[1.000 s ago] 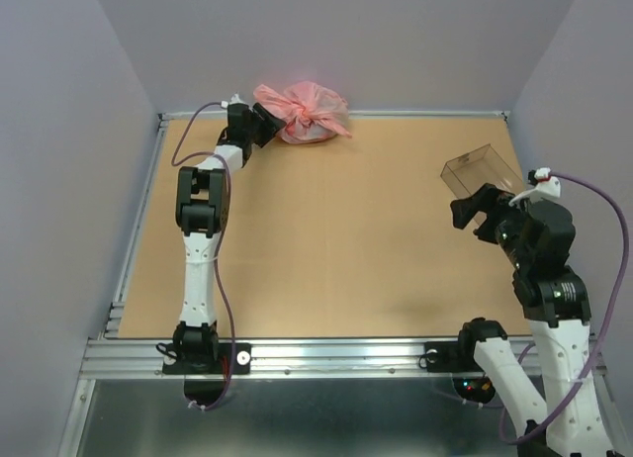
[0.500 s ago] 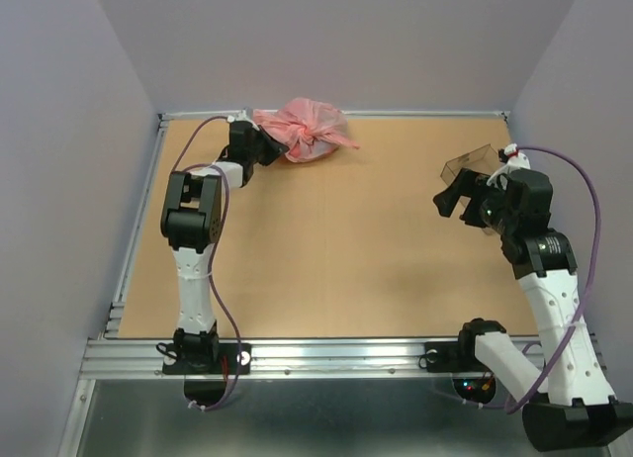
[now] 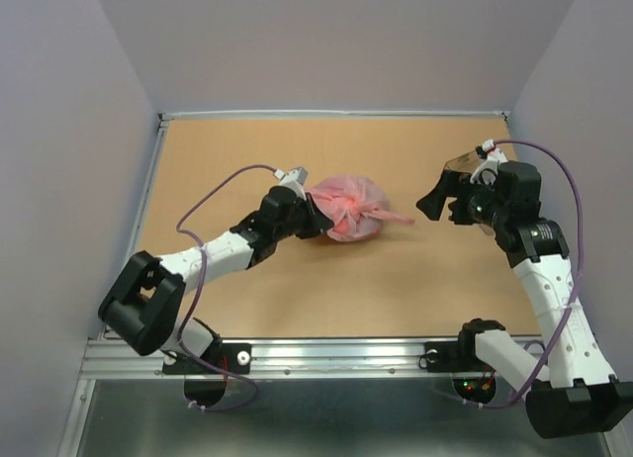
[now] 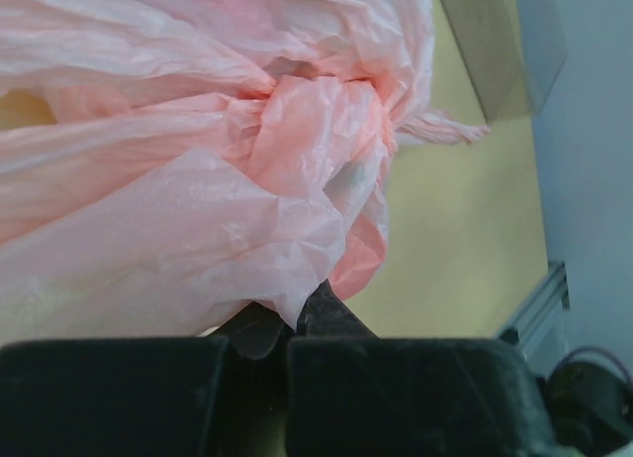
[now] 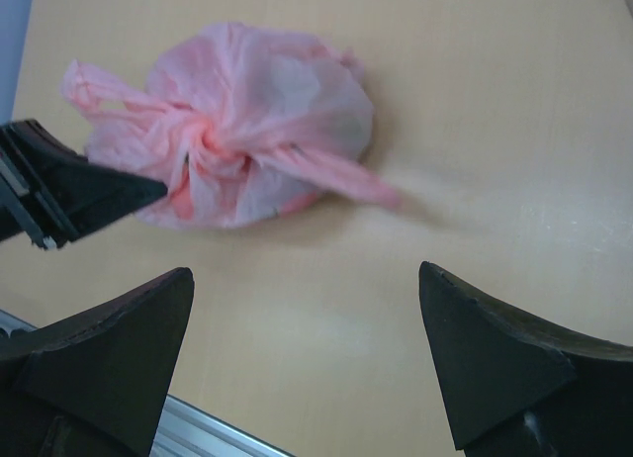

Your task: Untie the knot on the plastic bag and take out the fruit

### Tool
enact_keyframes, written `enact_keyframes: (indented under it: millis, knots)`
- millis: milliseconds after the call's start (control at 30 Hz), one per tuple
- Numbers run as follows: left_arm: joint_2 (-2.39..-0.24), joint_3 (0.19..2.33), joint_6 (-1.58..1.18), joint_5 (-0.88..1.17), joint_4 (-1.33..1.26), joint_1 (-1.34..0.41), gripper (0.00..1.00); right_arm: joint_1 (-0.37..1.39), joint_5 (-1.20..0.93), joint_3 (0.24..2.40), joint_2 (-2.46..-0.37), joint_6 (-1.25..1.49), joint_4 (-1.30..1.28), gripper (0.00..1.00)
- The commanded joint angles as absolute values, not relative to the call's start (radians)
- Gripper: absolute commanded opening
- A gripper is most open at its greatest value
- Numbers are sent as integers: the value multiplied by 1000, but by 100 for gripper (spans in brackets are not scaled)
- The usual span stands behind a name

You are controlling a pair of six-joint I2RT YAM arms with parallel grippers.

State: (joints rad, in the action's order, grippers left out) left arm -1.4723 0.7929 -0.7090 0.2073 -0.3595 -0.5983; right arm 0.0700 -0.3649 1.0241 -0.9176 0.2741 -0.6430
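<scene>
The pink plastic bag (image 3: 348, 200) lies tied in the middle of the table. Its knot (image 3: 364, 213) faces the near right, with one loose ear trailing toward the right arm. My left gripper (image 3: 315, 220) is at the bag's left side, shut on a fold of its thin plastic (image 4: 287, 304). The left wrist view shows the knot (image 4: 326, 111) just above the pinched fold. My right gripper (image 3: 440, 195) hovers open to the right of the bag, apart from it. In its wrist view the bag (image 5: 267, 91) and knot (image 5: 203, 140) lie ahead of the right gripper (image 5: 305, 274). The fruit is hidden inside the bag.
A clear rigid box (image 3: 463, 164) stands at the right, just behind the right gripper, and its corner (image 4: 495, 42) shows in the left wrist view. A metal rail (image 3: 297, 353) runs along the table's near edge. Purple walls enclose the table.
The left gripper shut on the bag at the far edge and pulled it to the middle of the table. The right arm shifted a little left toward the bag, staying open.
</scene>
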Motion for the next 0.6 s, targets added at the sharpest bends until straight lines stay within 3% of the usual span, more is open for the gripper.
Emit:
enact_keyframes:
  millis: [0,200,300,467,567]
  knots:
    - [-1309,649,-762,63,-261,-689,0,120,-358,1023,-908,247,-607,100]
    - [-1108,502,-824,-44,-152,-703,0,294,-275,1026,-979,193,-591,100]
    - [-1089,541,-769,-80,-118,-701,0,440,-236,1035,-1038,173,-571,100]
    - [-1208,747,-615,-127,-3,-699,0,598,-207,1051,-1130,189,-497,81]
    - [-1241,793,-578,-149,20,-699,0,711,-115,1066,-1195,158,-480,78]
